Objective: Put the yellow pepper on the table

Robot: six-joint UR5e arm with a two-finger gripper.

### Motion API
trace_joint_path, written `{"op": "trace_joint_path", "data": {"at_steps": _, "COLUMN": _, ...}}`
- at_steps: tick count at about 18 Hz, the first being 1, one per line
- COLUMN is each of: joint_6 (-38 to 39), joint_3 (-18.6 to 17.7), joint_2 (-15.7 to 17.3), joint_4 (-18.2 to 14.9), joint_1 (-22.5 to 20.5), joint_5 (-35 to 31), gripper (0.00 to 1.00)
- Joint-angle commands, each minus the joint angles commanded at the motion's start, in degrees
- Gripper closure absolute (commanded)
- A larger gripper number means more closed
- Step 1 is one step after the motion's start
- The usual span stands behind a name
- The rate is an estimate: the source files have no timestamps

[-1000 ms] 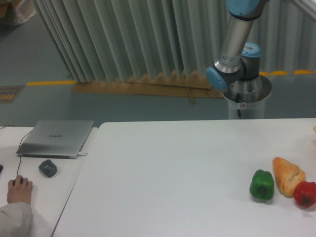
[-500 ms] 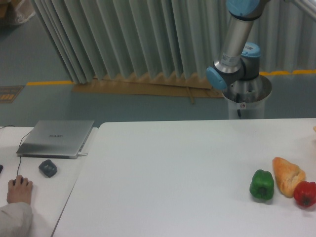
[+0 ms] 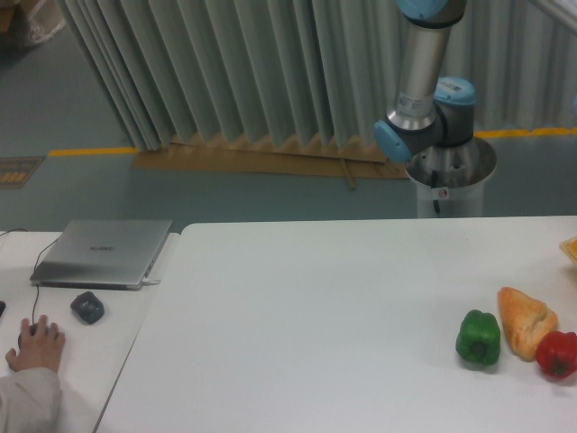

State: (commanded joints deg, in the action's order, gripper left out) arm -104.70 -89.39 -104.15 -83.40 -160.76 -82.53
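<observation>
Only the robot arm's base and lower links (image 3: 422,99) show, standing behind the far right edge of the white table (image 3: 306,316). The gripper is out of view beyond the frame. A small yellow-orange sliver (image 3: 570,249) pokes in at the right edge just above the table. Too little of it shows to tell whether it is the yellow pepper.
A green pepper (image 3: 478,338), an orange-brown bread loaf (image 3: 526,320) and a red pepper (image 3: 557,354) lie together at the table's right front. To the left, a smaller desk holds a closed laptop (image 3: 102,253), a dark grey object (image 3: 87,307) and a person's hand (image 3: 34,347).
The arm's upright link has swung slightly left. The yellow-orange sliver at the right edge shows more and sits lower. The person's hand has shifted a little.
</observation>
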Motion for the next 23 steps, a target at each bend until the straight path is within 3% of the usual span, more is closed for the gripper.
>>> {"op": "trace_joint_path", "data": {"at_steps": 9, "joint_6": 14.15, "joint_3": 0.62, "joint_2": -0.96, "joint_4": 0.43, "joint_1": 8.53, "joint_5": -0.52, "gripper": 0.61}}
{"op": "trace_joint_path", "data": {"at_steps": 13, "joint_6": 17.95, "joint_3": 0.01, "joint_2": -3.51, "joint_4": 1.22, "joint_1": 12.05, "joint_5": -1.05, "gripper": 0.61}}
{"op": "trace_joint_path", "data": {"at_steps": 16, "joint_6": 22.14, "joint_3": -0.26, "joint_2": -5.62, "joint_4": 1.92, "joint_1": 15.81, "joint_5": -6.04, "gripper": 0.61}}
{"op": "trace_joint_path", "data": {"at_steps": 23, "joint_6": 22.87, "joint_3": -2.19, "joint_2": -4.40, "joint_4": 1.22, "joint_1": 19.60, "joint_5": -7.91, "gripper": 0.63}}
